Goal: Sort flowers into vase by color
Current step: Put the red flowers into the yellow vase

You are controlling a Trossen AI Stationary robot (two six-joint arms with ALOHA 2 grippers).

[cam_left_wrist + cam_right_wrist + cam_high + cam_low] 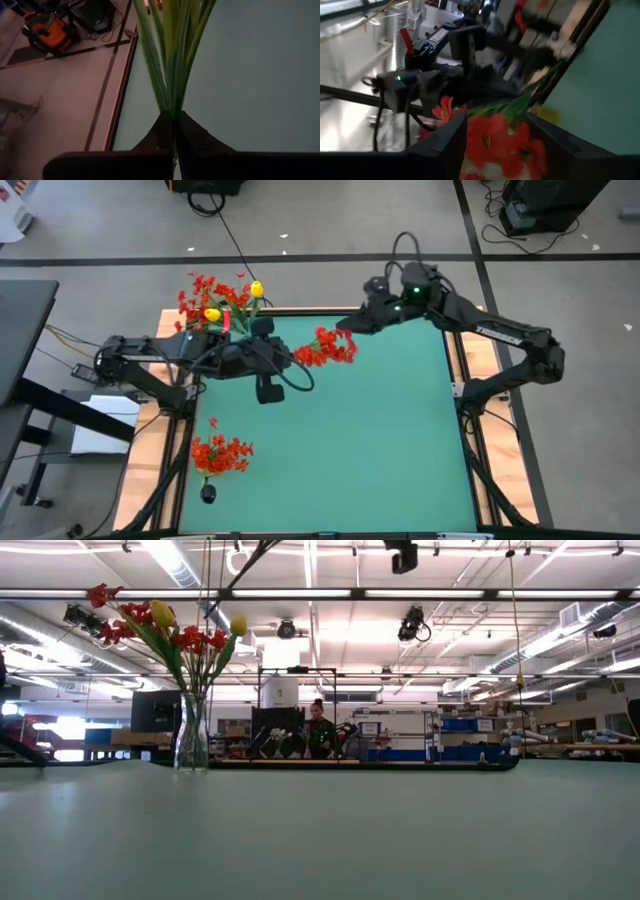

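While left claw pinches stems, red spray between open right claw

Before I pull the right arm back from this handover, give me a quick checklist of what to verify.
1. Left gripper shut on the green stems of the red flower spray: ok, its fingers are pinched together on them.
2. Right gripper open: ok, its fingers stand wide either side of the red blossoms.
3. Blossoms clear of the right fingers: cannot tell, they sit between them.
4. Spray off the table: ok.
5. Mixed vase upright at the back left corner: ok.
6. Red vase at the front left free of both arms: ok.
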